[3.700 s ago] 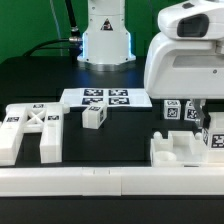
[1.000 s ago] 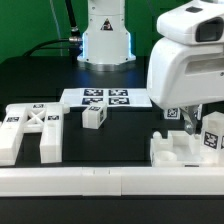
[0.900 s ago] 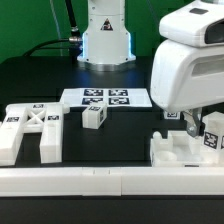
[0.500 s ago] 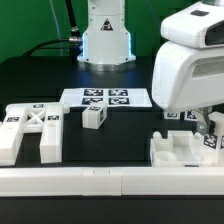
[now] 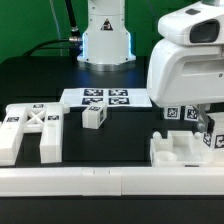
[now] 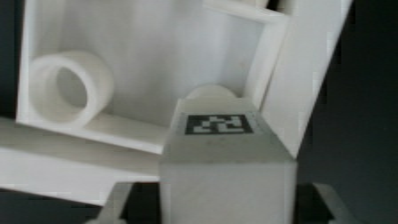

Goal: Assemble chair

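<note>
Where the arm's bulky white housing fills the upper right of the exterior view, the gripper (image 5: 206,127) hangs below it with its jaws drawn in on a leg block (image 5: 212,139), a white tagged piece at the far right edge of the frame. The wrist view confirms the hold: the leg block's tagged face sits in the centre, with a dark finger (image 6: 128,203) close against each flank. Directly under the held block lies the seat slab (image 5: 178,151) in the lower right of the exterior view, and the wrist view shows its raised walls and a round ring-shaped socket (image 6: 68,88) just beyond the block. Whether the block touches the slab cannot be told. Two more small tagged pieces (image 5: 170,113) peek out beneath the housing, mostly visible. At the lower left of the exterior view lies the X-braced panel (image 5: 30,127), and a small tagged cube (image 5: 93,117) stands apart to its right. Behind the cube, near the centre, lies the marker board (image 5: 105,98). A long white border rail (image 5: 90,181) runs along the bottom, on the black table (image 5: 40,85).
</note>
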You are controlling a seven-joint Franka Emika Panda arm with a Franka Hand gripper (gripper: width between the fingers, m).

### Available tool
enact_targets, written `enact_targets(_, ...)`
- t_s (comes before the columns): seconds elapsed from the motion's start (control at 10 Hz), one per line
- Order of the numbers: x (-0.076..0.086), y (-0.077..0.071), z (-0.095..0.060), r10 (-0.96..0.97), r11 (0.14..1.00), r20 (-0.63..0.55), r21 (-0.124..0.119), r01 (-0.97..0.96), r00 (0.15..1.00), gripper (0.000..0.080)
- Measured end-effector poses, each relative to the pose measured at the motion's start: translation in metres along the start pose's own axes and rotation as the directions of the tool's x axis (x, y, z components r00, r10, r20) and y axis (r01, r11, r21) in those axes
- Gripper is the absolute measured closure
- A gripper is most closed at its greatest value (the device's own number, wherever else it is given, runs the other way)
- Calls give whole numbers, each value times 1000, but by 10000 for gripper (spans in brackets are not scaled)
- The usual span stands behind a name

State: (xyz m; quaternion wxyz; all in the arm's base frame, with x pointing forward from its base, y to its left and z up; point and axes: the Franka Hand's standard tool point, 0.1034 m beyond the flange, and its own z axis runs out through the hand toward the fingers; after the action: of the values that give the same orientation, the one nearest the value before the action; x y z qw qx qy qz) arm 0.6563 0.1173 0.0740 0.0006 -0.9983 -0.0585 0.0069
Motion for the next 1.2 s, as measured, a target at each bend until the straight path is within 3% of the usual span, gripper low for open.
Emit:
enact_targets(0.3,1,0,-1,312,950,7,27,-312,950,509)
enact_targets(0.7,1,1,-1,596,802,20,30,-597,803,509)
enact_targets(1.2,2,5,0,894,444,55,41,-895,445,508)
